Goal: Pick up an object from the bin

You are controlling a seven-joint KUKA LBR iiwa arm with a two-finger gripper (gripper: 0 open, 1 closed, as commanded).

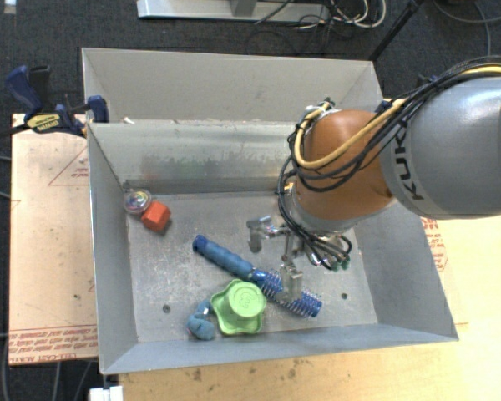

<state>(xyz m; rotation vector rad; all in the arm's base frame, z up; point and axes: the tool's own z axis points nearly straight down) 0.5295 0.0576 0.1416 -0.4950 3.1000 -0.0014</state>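
The bin (108, 249) holds five loose things, one of each kind: one blue brush (225, 260), one green lobed cup (240, 307), one small blue lump (203, 327), one orange block (156, 216) and one small shiny ball (137, 200).

Orange block (156, 216) against a small shiny ball (137, 200), far left; green scalloped cup (239, 307) beside a blue lump (203, 327)

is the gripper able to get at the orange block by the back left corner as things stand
Probably yes. The orange block lies uncovered on the bin floor, with only a small ball close beside it. The gripper hangs over the blue brush, further right.
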